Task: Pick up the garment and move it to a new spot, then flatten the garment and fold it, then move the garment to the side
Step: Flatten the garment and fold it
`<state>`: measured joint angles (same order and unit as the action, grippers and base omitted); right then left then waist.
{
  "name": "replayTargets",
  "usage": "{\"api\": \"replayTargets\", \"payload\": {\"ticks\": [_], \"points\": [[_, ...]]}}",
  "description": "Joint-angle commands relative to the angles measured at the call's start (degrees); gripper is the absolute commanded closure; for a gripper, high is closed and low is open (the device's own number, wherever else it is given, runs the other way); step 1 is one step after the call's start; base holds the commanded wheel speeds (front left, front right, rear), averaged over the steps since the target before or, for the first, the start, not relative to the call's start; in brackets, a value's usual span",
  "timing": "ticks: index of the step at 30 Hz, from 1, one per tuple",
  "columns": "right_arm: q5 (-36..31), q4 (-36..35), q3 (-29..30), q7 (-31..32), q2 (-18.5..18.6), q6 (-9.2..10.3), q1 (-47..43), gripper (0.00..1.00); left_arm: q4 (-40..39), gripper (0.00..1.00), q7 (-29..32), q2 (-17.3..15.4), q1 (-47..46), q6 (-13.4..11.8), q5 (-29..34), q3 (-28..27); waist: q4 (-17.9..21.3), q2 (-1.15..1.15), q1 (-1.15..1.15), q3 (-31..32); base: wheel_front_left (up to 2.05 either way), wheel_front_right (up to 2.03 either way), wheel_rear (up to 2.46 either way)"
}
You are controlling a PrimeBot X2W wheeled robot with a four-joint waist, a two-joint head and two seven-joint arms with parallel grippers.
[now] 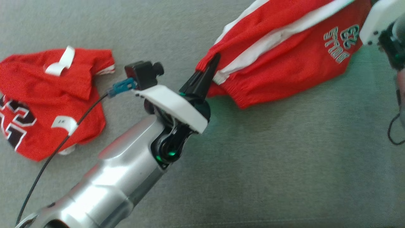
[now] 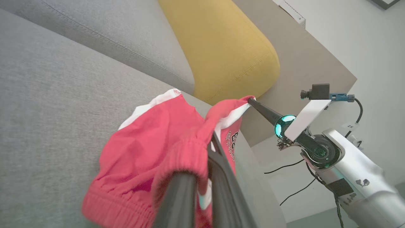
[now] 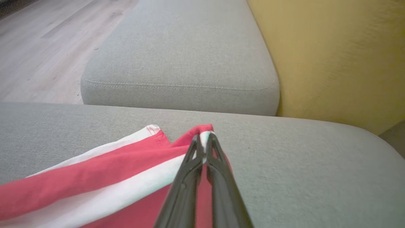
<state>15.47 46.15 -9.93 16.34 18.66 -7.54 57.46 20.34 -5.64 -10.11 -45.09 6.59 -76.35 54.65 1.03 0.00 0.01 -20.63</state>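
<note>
The garment (image 1: 284, 50) is a pair of red shorts with white side stripes and a grey-green print, stretched across the grey sofa seat (image 1: 284, 158) at the upper right of the head view. My left gripper (image 1: 214, 63) is shut on its gathered red edge at the left end. In the left wrist view its dark fingers (image 2: 226, 186) run up into the bunched cloth (image 2: 148, 148). My right gripper (image 3: 204, 139) is shut on a red and white corner of the garment (image 3: 95, 183). The left wrist view shows that gripper (image 2: 251, 101) holding the corner up, slightly off the seat.
A second red jersey (image 1: 47, 101) with a dark number lies crumpled on the seat at the far left. A yellow cushion (image 2: 221, 47) stands at the sofa's end. Another grey seat cushion (image 3: 180, 57) lies beyond, with wood floor (image 3: 38, 41) past it.
</note>
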Motion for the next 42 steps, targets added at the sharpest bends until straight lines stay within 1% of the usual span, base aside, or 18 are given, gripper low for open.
{"api": "replayTargets", "payload": {"ticks": [1, 5, 12, 22, 23, 24, 25, 26, 27, 28, 33, 35, 37, 40, 41, 42], "points": [[-0.43, -1.21, -0.53, -0.50, -0.15, 0.05, 1.49, 1.00, -1.08, 1.00, -0.62, -0.32, -2.13, 0.34, 0.48, -1.82, -2.18, 0.00, -0.01, -2.19, 0.00, 0.00, 0.00], [-3.52, 3.87, -1.03, -1.67, -0.16, 0.05, 5.20, 1.00, 0.42, 1.00, -1.00, 1.37, -3.83, 0.70, 0.68, -1.15, -4.29, 0.00, -0.01, -4.12, 0.00, 0.00, 0.00], [-6.83, 11.17, 0.76, -5.17, 0.37, 0.05, 10.17, 1.00, 1.82, 1.00, -2.10, 3.54, -5.71, 0.87, 0.26, 0.46, -7.16, 0.00, -0.01, -6.31, 0.00, 0.00, 0.00], [-8.79, 18.74, 2.91, -9.68, -0.52, 0.05, 14.26, 1.00, 2.72, 1.00, -4.74, 4.41, -7.06, 0.89, -0.92, 2.99, -8.92, 0.00, -0.01, -7.30, 0.00, 0.00, 0.00], [-8.99, 19.41, 3.24, -10.29, -0.31, 0.05, 14.55, 0.85, 2.83, 1.00, -4.92, 4.43, -7.08, 0.89, -1.08, 3.26, -9.05, 0.00, -0.01, -7.30, 0.00, 0.00, 0.00], [-9.45, 20.03, 3.66, -11.09, 0.02, 0.05, 14.82, 0.00, 2.98, 1.00, -5.09, 4.45, -7.11, 0.89, -1.24, 3.51, -9.16, 0.00, -0.01, -7.28, 0.00, 0.00, 0.00], [-9.85, 20.69, 4.25, -11.87, 0.23, 0.05, 15.02, 0.00, 3.25, 0.75, -5.28, 4.47, -7.15, 0.89, -1.36, 3.74, -9.23, 0.00, -0.01, -7.21, 0.00, 0.00, 0.00], [-10.19, 21.50, 5.07, -12.48, 0.39, 0.05, 15.18, 0.00, 3.63, 0.47, -5.43, 4.48, -7.13, 0.89, -1.51, 3.95, -9.23, 0.00, -0.01, -7.08, 0.00, 0.00, 0.00], [-10.67, 22.19, 5.49, -13.01, 0.33, 0.05, 15.29, 0.00, 3.99, 0.06, -5.45, 4.45, -7.08, 0.89, -1.71, 4.21, -9.16, 0.00, -0.01, -6.92, 0.00, 0.00, 0.00], [-11.03, 22.71, 5.92, -13.62, 0.23, 0.05, 15.43, 0.00, 4.28, 0.00, -5.51, 4.38, -7.08, 0.89, -1.86, 4.43, -9.06, 0.00, -0.01, -6.78, 0.00, 0.00, 0.00], [-9.86, 24.59, 8.36, -16.66, -1.38, 0.05, 14.67, 0.00, 6.51, 0.00, -7.22, 3.29, -6.23, 0.90, -1.61, 4.50, -7.90, 0.00, -0.01, -4.27, 0.00, 0.00, 0.00], [-6.97, 24.98, 9.98, -18.00, -2.77, 0.05, 13.84, 0.00, 6.57, 0.00, -7.87, 2.61, -5.46, 0.90, -2.46, 3.39, -7.21, 0.00, -0.01, -2.75, 0.00, 0.00, 0.00], [-4.22, 24.90, 10.39, -19.33, -3.92, 0.05, 12.64, 0.00, 6.49, 0.00, -8.47, 1.75, -4.53, 0.90, -3.03, 1.89, -6.56, 0.00, -0.01, -1.01, 0.00, 0.00, 0.00], [0.58, 23.15, 9.33, -20.92, -5.74, 0.05, 9.98, 0.00, 5.71, 0.00, -9.02, 0.14, -2.52, 0.90, -3.06, -0.26, -5.21, 0.00, -0.01, 1.97, 0.00, 0.00, 0.00], [4.12, 20.90, 7.92, -21.74, -6.52, 0.05, 7.66, 0.00, 5.11, 0.00, -9.19, -0.99, -0.69, 0.90, -2.80, -1.57, -4.25, 0.00, -0.01, 4.06, 0.00, 0.00, 0.00], [6.21, 19.30, 7.03, -22.10, -6.94, 0.05, 6.32, 0.00, 4.85, 0.00, -9.23, -1.57, 0.27, 0.90, -2.58, -2.10, -3.75, 0.00, -0.01, 5.14, 0.00, 0.00, 0.00]]}}
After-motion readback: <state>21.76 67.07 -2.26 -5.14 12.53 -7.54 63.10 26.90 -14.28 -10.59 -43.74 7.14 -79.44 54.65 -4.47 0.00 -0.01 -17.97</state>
